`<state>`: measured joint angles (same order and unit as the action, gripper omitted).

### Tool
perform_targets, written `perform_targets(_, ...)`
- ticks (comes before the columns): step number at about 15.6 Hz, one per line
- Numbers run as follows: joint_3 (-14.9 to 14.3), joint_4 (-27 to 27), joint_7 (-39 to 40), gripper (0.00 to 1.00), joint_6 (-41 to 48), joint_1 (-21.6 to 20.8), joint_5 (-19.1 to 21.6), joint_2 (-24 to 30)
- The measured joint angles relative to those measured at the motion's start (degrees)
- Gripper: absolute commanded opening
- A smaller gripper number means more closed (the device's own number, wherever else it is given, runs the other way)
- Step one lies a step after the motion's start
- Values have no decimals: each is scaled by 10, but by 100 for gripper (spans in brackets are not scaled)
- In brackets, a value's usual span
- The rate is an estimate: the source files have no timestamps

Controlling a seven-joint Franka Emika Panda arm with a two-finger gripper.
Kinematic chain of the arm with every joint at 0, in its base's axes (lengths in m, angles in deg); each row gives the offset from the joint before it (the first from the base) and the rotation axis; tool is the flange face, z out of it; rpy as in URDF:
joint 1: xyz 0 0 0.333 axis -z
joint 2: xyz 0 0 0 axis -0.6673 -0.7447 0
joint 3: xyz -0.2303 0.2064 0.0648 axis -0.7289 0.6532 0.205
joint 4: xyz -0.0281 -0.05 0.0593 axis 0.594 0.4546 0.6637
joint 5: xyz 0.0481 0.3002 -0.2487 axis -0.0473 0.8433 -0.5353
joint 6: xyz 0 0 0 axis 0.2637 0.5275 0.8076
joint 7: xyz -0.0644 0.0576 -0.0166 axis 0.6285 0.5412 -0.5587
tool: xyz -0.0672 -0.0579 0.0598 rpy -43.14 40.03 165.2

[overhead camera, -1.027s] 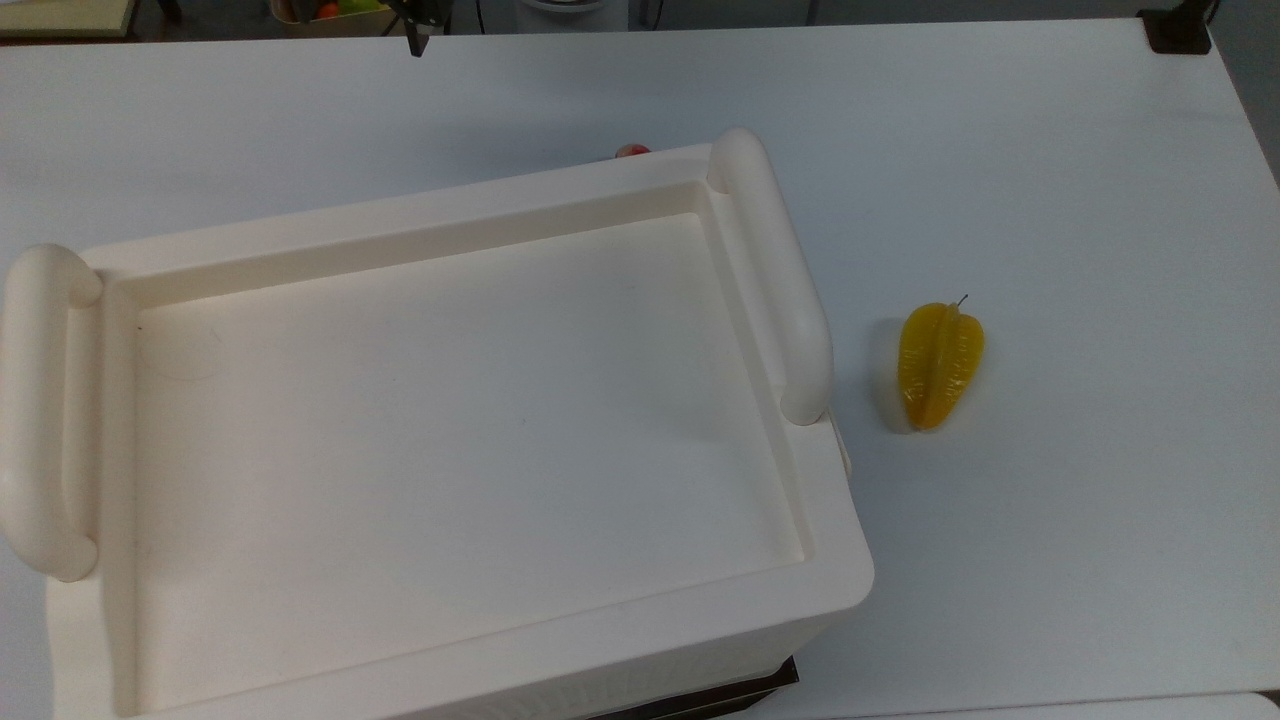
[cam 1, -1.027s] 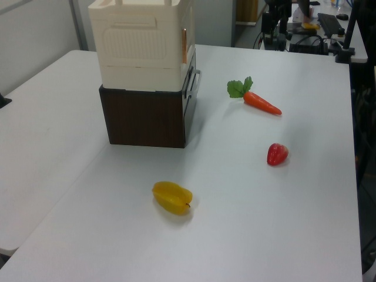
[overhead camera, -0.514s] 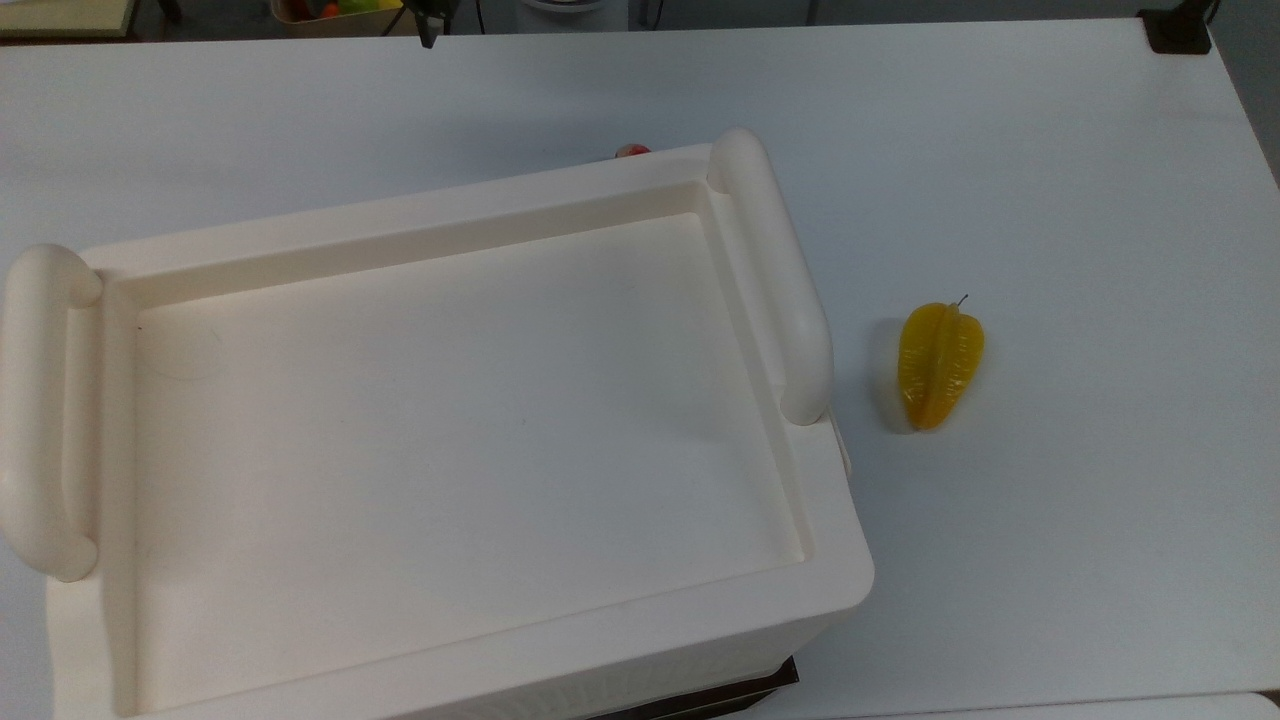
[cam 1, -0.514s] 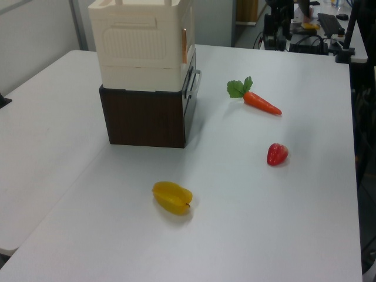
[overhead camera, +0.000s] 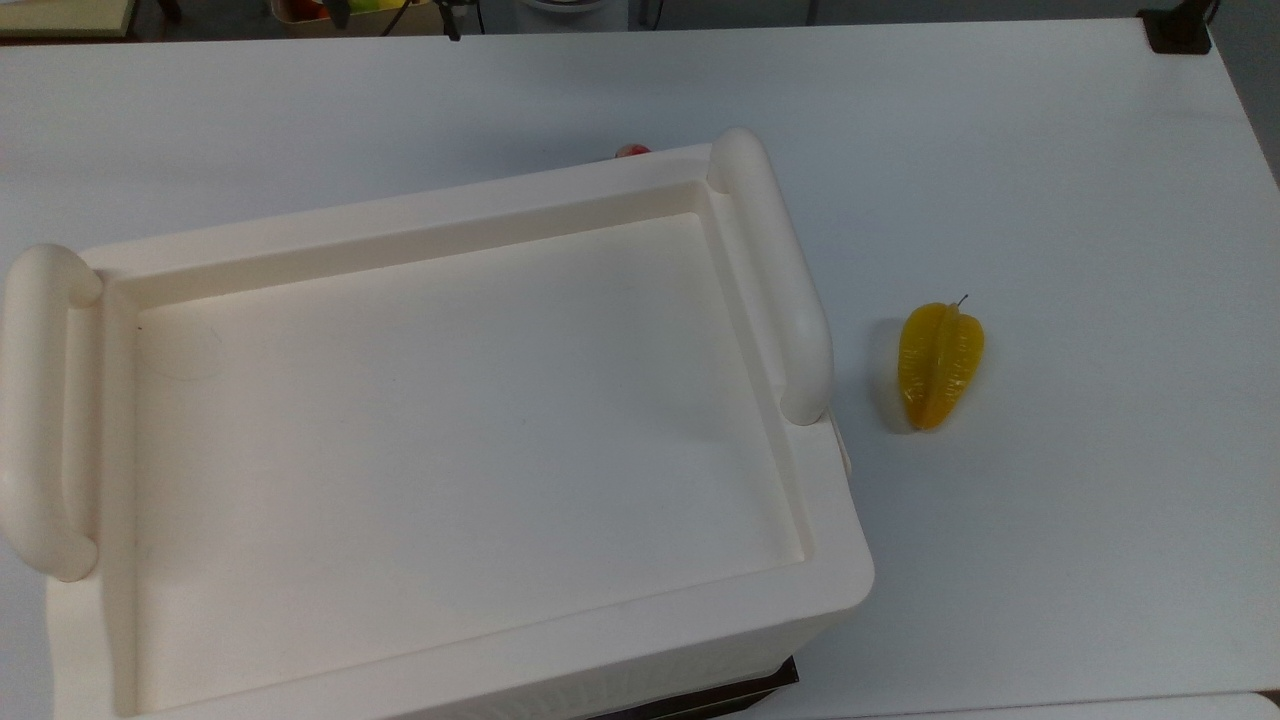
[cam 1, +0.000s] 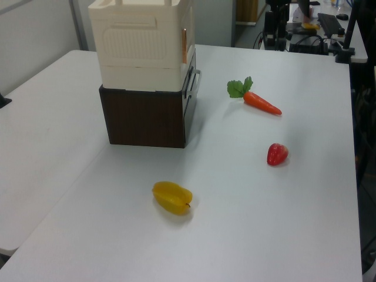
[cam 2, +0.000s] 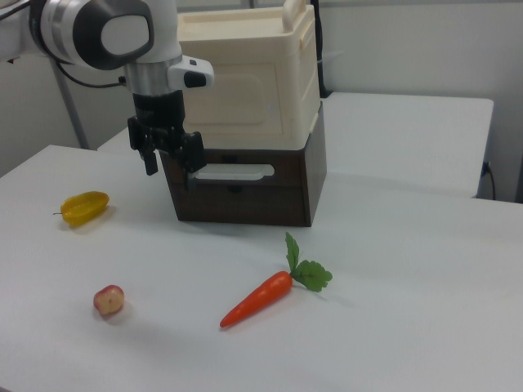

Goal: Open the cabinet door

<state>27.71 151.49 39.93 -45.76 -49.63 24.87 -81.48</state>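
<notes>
Approach stage, judging by the layout: gripper (cam 2: 172, 168) hanging off the arm in front of the cabinet (cam 2: 245, 73), high above the table and well out from the front face, seen in the right view near its left corner, at about the seam between cream box and dark base (cam 2: 245, 202). Fingers apart, a clear gap between the 2, nothing held; contact with the front hard to rule in or out from the right view, but the top view shows the gripper well away from it. Door (cam 2: 245, 91) apparently shut, lying flat as the front of the dark base, with the white bar handle, in the right view, seen edge-on in the left view (cam 1: 184, 46) as a thin strip on the side facing the carrot (cam 1: 261, 102). No opening begun, then. Next move, as a judgement: reaching the white bar handle on the door, closing the fingers on it or hooking behind it, then pulling along an arc about the hinge and not straight out. Likely snag: catching the white bar handle (cam 2: 235, 172) of the base just beside the fingers in place of the door. Further out on the table (cam 2: 425, 269): carrot in front of the cabinet, small red fruit (cam 2: 109, 300) nearer the camera, yellow fruit (cam 2: 84, 207) off to the right view's left, all well apart from the gripper.
</notes>
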Motion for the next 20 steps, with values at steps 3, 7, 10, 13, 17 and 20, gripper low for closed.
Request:
perform_targets(3, 0, -5, 7, 100, -22, 3, 32, -3)
perform_targets(7, 0, -5, 13, 100, -85, 4, 60, -14)
perform_targets(10, 2, -6, 46, 100, -134, 4, 90, -27)
perform_targets(13, 11, -8, 91, 100, -178, -3, 102, -33)
perform_targets(17, 17, -8, 133, 100, -243, -32, 103, -41)
perform_targets(20, 18, -8, 135, 100, -293, -60, 104, -50)
